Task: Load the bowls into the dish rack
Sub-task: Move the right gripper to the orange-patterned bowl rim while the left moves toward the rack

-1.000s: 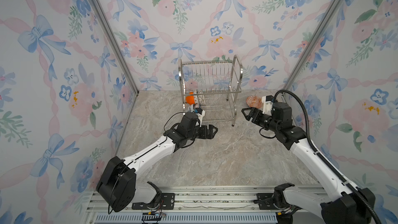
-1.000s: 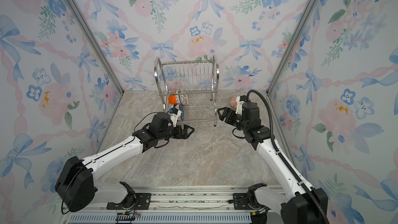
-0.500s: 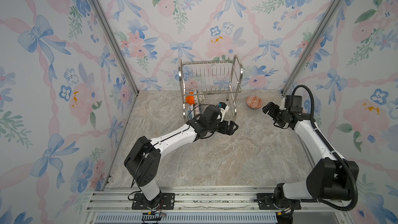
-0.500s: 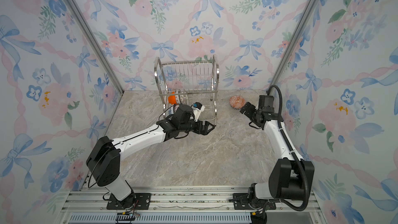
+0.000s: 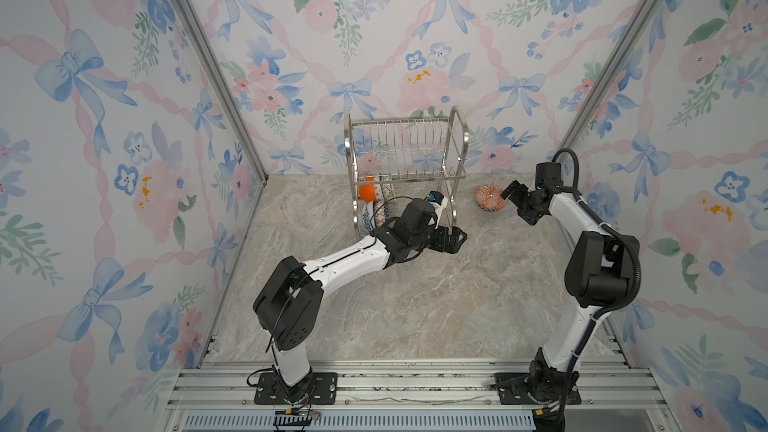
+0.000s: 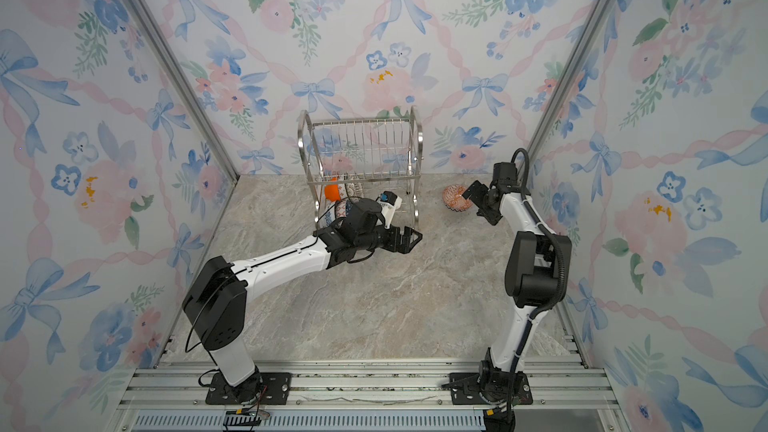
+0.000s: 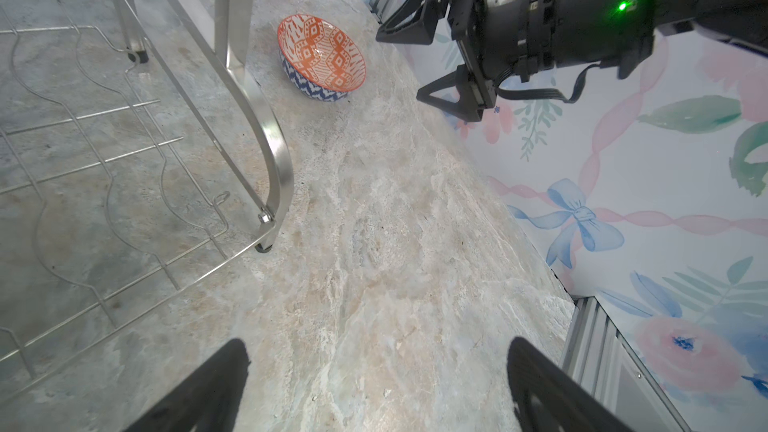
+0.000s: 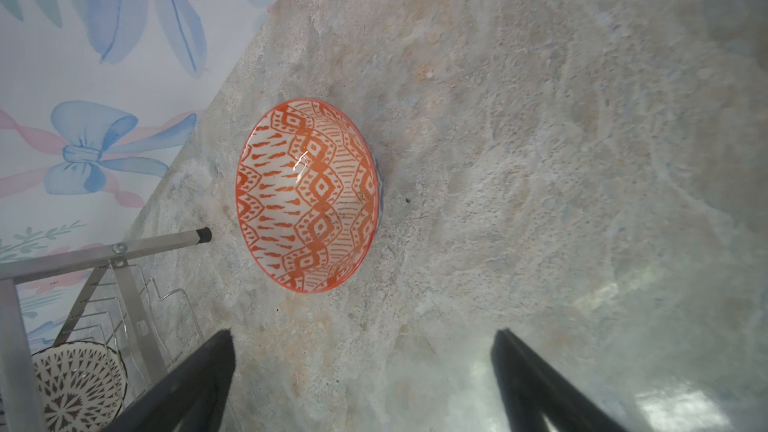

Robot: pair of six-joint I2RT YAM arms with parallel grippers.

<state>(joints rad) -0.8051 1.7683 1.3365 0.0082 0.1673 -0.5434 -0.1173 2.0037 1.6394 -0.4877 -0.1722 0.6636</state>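
I saw the orange-patterned bowl [image 5: 490, 197] at nine o'clock of my wide-spread, empty right gripper [image 5: 516, 203], nearer than the equally spread left gripper [image 5: 458, 238].

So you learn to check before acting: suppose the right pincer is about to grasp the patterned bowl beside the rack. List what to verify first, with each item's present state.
1. Right pincer open: ok.
2. Bowl between its jaws: not ok; it lies ahead of them, untouched.
3. Bowl free on the table, apart from the rack: ok.
4. Left pincer open, empty, away from the bowl: ok.
5. Bare slots on the rack's lower shelf: ok.
6. Jaws wide enough for the bowl: cannot tell.
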